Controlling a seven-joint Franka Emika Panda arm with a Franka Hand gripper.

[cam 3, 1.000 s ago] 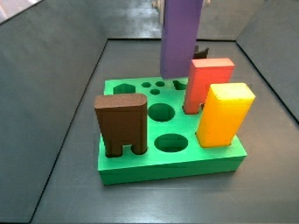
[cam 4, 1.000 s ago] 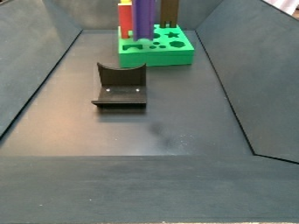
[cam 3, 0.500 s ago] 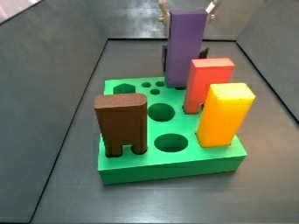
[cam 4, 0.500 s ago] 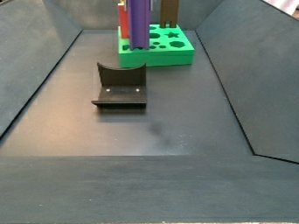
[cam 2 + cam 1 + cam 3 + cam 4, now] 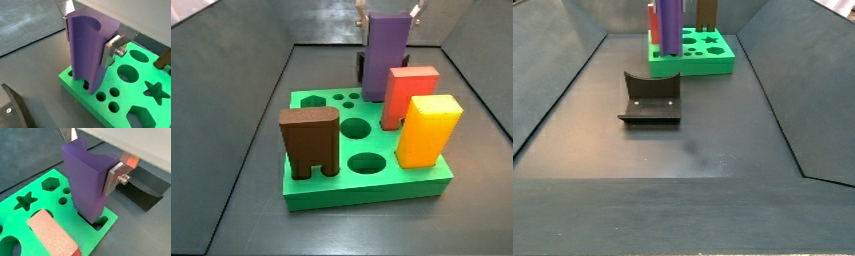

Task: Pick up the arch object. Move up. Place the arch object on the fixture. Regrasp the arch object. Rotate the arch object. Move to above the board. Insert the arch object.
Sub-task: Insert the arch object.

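Last step | gripper (image 5: 93,160) clamps purple block (image 5: 87,180) upright, base above board (image 5: 30,218) slot | fixture (image 5: 649,98) vacant | release left

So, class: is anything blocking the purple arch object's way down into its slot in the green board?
Nothing visible does. The gripper holds the arch object upright near its top, and its lower end is still above a cut-out at the board's edge. The red block stands beside it, apart, and the fixture sits on the floor away from the board.

Gripper (image 5: 90,157) upright — fingers (image 5: 113,177) clamped
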